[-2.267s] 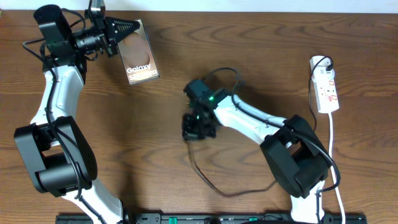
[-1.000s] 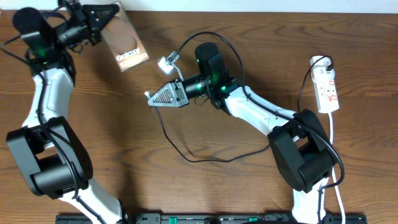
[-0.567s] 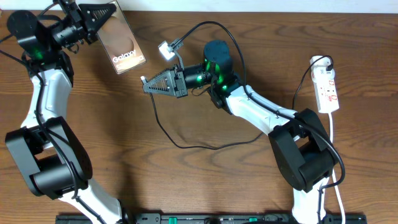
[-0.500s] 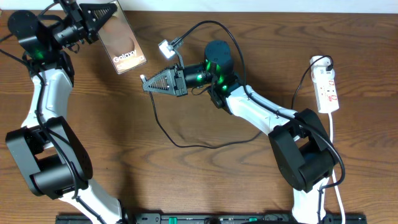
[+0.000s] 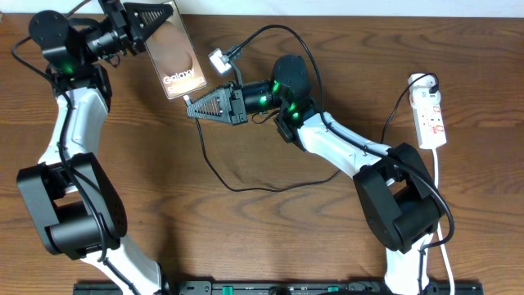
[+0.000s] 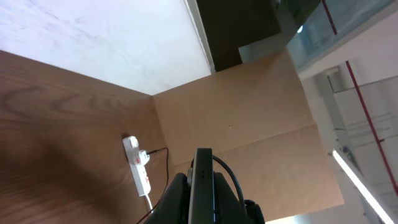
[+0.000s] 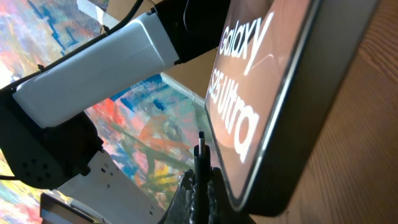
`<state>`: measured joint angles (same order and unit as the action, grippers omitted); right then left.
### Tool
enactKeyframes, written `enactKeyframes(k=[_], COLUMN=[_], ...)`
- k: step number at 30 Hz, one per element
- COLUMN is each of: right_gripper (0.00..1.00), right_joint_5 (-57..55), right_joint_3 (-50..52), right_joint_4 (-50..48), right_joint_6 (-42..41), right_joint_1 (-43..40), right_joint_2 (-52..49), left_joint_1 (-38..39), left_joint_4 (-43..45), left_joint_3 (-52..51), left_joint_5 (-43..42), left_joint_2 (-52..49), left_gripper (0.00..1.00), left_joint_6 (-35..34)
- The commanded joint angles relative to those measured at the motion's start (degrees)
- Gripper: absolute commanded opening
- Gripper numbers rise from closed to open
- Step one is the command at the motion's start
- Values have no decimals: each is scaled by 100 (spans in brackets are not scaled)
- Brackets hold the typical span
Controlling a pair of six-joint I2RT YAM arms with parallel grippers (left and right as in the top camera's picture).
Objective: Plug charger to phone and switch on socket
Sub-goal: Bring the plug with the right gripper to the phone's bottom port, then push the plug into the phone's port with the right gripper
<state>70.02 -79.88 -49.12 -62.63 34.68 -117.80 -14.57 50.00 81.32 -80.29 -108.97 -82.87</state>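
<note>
Left gripper (image 5: pixel 155 15) clamped the phone (image 5: pixel 176 57); right gripper (image 5: pixel 195 105) pinched the charger (image 7: pixel 200 152) tip just beside the phone. The tip needed squaring to the phone's end, then a gentle push.

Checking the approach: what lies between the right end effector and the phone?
Only the charger's plug tip, gripped by the right end effector, reaching toward the phone; the right wrist view shows it.

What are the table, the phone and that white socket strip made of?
The table looks like wood or wood-look laminate: brown, visible grain, matte. The phone has a glossy front, probably glass, judging by its sheen in the right wrist view; I cannot tell what its dark edges are. The socket seems to be smooth white plastic.
</note>
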Motion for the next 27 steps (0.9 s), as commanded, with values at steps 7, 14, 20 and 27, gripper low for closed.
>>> enactKeyframes(k=[7,14,20,27], right_gripper=[1,1,1,1], right_joint_5=[-70,-101,-103,-105], right_joint_3=[-70,-70,-70,-70], right_joint_4=[-20,-39,-39,-39], right_joint_6=[-55,-59,-79,-81], right_joint_1=[-63,-107,-149,-146], right_joint_2=[-7,-7,-7,-7], left_joint_1=[-24,-26,-26,-24], left_joint_4=[74,74,72,72], left_joint_3=[33,33,33,33], left_joint_5=[-9,-74,-116,-116], left_joint_2=[140,140,140,140], left_gripper=[8,7,7,7], left_joint_6=[-380,-273,-188,-157])
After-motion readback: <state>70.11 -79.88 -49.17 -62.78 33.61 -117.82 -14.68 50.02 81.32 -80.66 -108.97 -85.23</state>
